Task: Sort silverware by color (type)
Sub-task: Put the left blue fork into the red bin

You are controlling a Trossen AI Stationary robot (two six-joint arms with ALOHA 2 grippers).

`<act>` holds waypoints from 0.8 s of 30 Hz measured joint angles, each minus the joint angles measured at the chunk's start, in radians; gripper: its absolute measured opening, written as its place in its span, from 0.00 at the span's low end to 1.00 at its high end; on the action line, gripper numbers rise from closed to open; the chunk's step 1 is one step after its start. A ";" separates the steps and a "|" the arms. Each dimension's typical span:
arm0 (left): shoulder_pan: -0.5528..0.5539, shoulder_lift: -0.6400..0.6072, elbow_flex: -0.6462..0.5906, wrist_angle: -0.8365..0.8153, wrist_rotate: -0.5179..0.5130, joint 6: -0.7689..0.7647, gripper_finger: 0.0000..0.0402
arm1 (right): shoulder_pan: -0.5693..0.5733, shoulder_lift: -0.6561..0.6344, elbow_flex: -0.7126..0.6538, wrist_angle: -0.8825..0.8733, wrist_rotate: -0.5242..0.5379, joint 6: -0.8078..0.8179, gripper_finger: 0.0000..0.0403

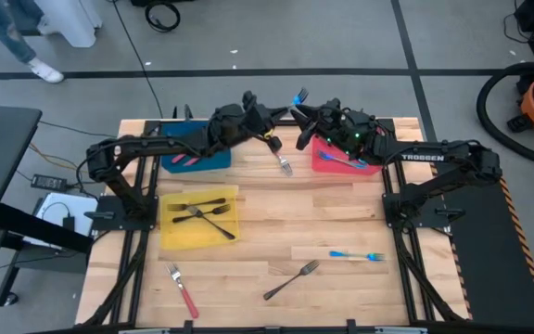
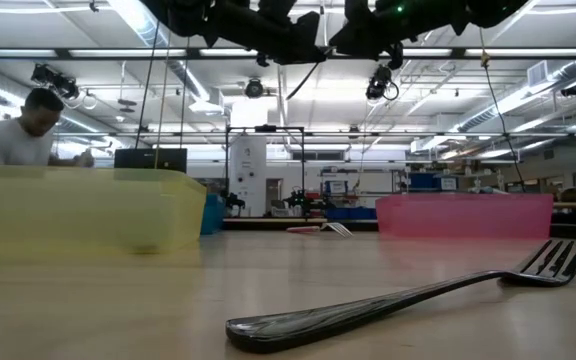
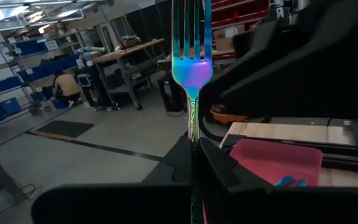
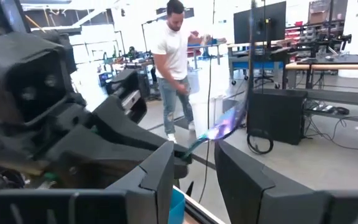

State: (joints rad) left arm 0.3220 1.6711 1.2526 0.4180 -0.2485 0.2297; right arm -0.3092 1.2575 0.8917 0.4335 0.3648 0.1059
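Observation:
A blue-teal fork (image 3: pixel 191 74) stands between the shut fingers of my left gripper (image 3: pixel 194 155), high over the table's far middle (image 1: pixel 299 96). My right gripper (image 4: pixel 194 165) is open right beside it, with the fork's handle (image 4: pixel 197 142) showing in the gap between its fingers. On the table lie a red-handled fork (image 1: pixel 282 160), another red-handled fork (image 1: pixel 183 290), a dark fork (image 1: pixel 292 280) and a blue fork (image 1: pixel 358 255). My left gripper pinches the blue-teal fork by its handle (image 3: pixel 193 134) between the two fingers. The fork runs along the fingers, with its tines (image 3: pixel 191 25) well past the fingertips. It is lifted clear of the table.
The yellow tray (image 1: pixel 170 237) holds dark forks, the red tray (image 1: pixel 323 165) holds blue ones, and the blue tray (image 1: pixel 213 160) holds something red. The near half of the table has loose forks lying apart. People stand in the room beyond.

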 joint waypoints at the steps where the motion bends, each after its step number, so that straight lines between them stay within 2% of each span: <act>1: -0.005 0.000 0.000 0.002 0.000 0.002 0.03 | -0.001 0.000 0.000 -0.001 0.000 0.004 0.31; 9: -0.042 -0.001 -0.001 0.003 -0.007 0.033 0.03 | -0.001 0.073 0.001 0.103 -0.037 0.006 0.31; 15: -0.041 -0.001 -0.001 -0.013 0.000 0.028 0.03 | -0.001 0.074 0.002 0.098 -0.028 -0.008 0.28; 19: -0.039 -0.001 -0.001 -0.014 0.002 0.042 0.03 | -0.001 0.074 0.002 0.091 -0.022 -0.016 0.20; 24: -0.036 -0.001 -0.001 -0.016 0.002 0.054 0.03 | 0.000 0.073 0.002 0.090 -0.037 -0.060 0.03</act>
State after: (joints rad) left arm 0.2860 1.6699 1.2518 0.4015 -0.2466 0.2840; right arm -0.3088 1.3310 0.8932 0.5238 0.3274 0.0456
